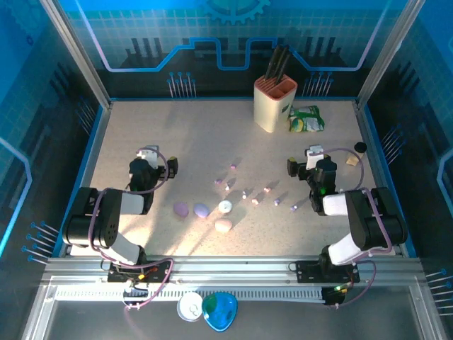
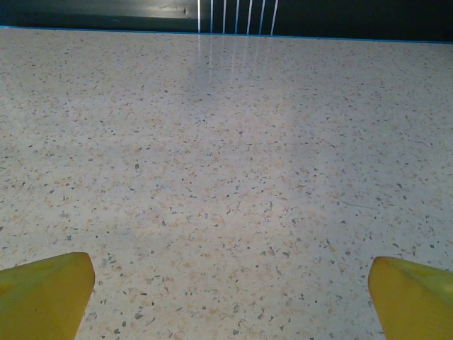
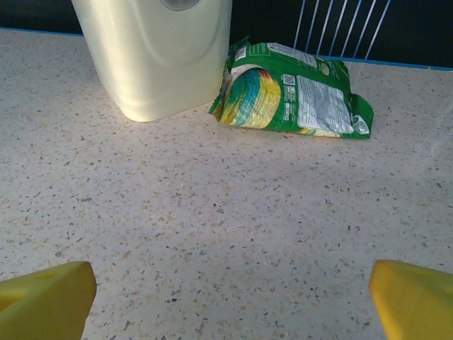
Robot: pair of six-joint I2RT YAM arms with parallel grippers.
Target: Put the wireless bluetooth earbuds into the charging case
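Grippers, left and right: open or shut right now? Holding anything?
Left gripper: open, holding nothing.
Right gripper: open, holding nothing.

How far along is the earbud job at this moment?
Done: apparently nothing; the earbuds lie loose on the table, outside the cases. In hand: nothing; left gripper and right gripper are open and empty. Left: every earbud needs inserting.

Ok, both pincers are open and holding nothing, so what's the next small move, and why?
Probably draw the right pincer back and left toward the nearest lilac earbud. The pincer faces the knife block and green packet, away from the scattered earbuds, which lie mid-table near the white case.
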